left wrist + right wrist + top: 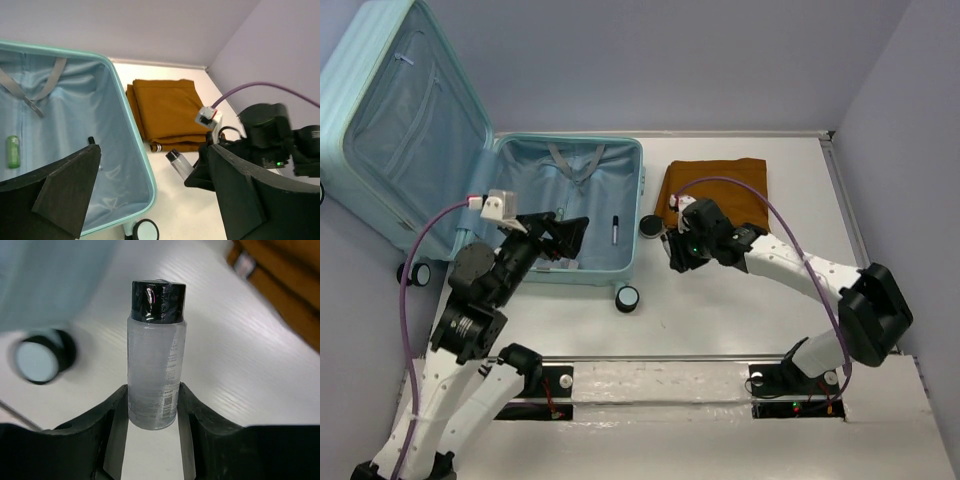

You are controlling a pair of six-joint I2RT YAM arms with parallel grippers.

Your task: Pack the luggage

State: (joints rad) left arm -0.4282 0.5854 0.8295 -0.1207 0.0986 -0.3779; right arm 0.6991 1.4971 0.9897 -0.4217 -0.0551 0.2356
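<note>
The luggage (pixel 570 275) lies open on the table, its lid (pixel 405 120) leaning back at the upper left. It is pale aqua with light blue lining (pixel 60 115). Inside lie a green tube (pixel 13 151) and a dark pen (pixel 616 230). My right gripper (pixel 676 252) hovers just right of the case, shut on a clear bottle (pixel 155 375) with a black cap; both fingers press its sides. That bottle (pixel 180 162) also shows in the left wrist view. My left gripper (pixel 558 236) hangs wide open over the case's front part, holding nothing.
A folded brown garment (pixel 716 188) lies on the table right of the case, behind my right gripper. Caster wheels (pixel 627 297) stick out at the case's near right corner. Walls close the table's back and right.
</note>
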